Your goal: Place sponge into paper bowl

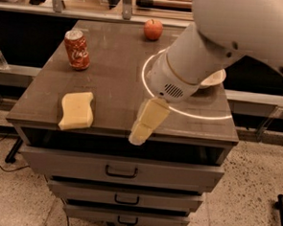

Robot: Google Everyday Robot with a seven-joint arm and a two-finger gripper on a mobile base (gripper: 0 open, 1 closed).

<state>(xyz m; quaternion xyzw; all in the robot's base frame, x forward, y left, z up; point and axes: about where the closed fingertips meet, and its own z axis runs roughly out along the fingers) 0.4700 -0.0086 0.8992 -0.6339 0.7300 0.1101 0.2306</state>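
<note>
One step is in hand, by my reading: the approach to the sponge [77, 110], not yet grasped. It lies flat near the front left corner of the cabinet top [114, 79], well apart from the paper bowl [214, 81], which peeks out at the right side behind the arm [202, 56]. Gripper [140, 133] hangs over the front edge, angled down and leftward, right of the sponge, carrying nothing. Spread or closed: cannot tell. Next move calls for travel left, then descent onto the foam.
</note>
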